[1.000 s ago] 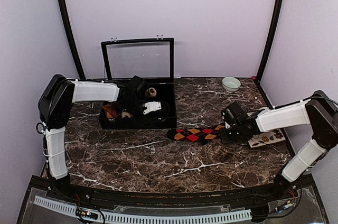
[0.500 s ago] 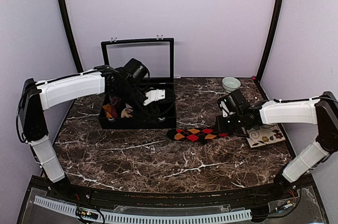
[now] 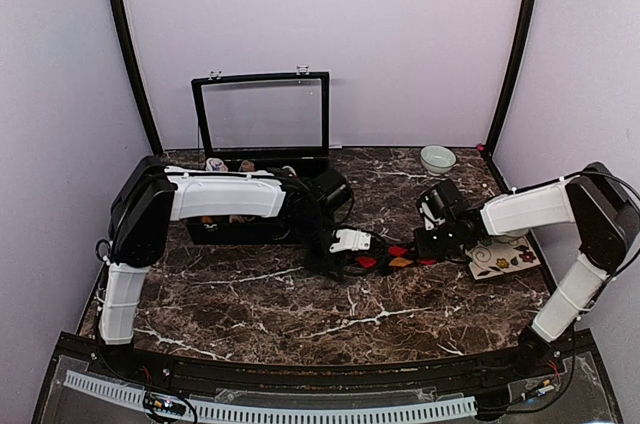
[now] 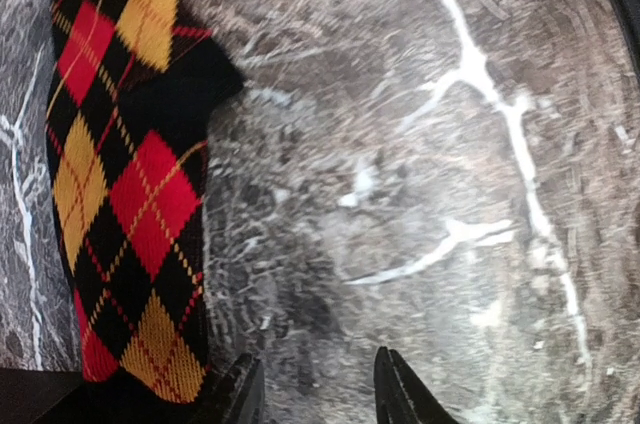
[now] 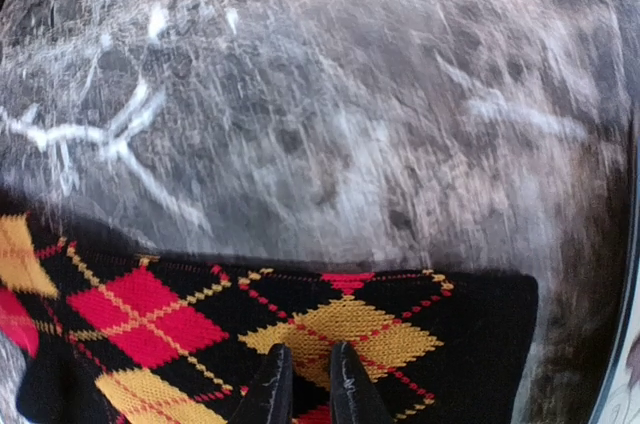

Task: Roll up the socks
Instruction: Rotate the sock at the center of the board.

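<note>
A black sock [image 3: 388, 260] with red and orange argyle diamonds lies flat on the marble table, in front of the black box. My left gripper [image 3: 338, 254] hangs low over the sock's left end. In the left wrist view its jaws [image 4: 318, 392] stand open over bare marble, with the sock [image 4: 130, 194] just left of the left finger. My right gripper [image 3: 428, 247] is at the sock's right end. In the right wrist view its fingers [image 5: 307, 386] are pressed close together on the sock's [image 5: 400, 324] knit near the black cuff.
An open black box [image 3: 240, 232] with small sock rolls stands at the back left, its glass lid [image 3: 262, 114] upright. A pale bowl [image 3: 437, 158] sits at the back right. A floral tile [image 3: 505, 259] lies under the right forearm.
My left arm has swung out of the box and down to the sock's left end. The right gripper has stayed at the right end.
</note>
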Tool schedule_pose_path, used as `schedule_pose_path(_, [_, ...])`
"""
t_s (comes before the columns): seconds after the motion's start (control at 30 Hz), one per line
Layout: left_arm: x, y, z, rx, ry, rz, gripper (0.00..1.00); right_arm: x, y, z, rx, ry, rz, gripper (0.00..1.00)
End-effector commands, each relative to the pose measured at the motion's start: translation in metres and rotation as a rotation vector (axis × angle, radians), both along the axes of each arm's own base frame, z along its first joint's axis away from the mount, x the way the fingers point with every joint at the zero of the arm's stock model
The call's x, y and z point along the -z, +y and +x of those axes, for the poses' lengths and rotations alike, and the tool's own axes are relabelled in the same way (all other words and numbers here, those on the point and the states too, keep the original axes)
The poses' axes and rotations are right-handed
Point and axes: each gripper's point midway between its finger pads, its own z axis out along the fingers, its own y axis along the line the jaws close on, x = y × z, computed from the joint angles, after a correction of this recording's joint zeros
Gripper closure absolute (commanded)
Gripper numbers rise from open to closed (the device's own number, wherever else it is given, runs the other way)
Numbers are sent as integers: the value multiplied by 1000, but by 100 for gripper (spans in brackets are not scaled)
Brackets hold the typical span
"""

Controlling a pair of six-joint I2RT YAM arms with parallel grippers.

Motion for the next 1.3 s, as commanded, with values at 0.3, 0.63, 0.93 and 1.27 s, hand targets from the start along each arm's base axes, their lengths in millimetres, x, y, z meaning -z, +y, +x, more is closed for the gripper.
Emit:
schedule_pose_path(0.3, [27, -23, 58, -106, -169, 42, 64, 19, 15, -99, 6, 129, 102, 88])
schedule_pose_path(0.63, [28, -38, 89, -121, -294, 36, 64, 17, 29, -156, 20, 161, 184, 88])
schedule_pose_path(0.93, [13, -51, 99, -80, -357, -5, 55, 25, 37, -188, 8, 193, 225, 89])
schedule_pose_path(1.27, [-36, -33, 111, -225, -231, -82, 56, 3, 116, -179, -78, 189, 432, 87])
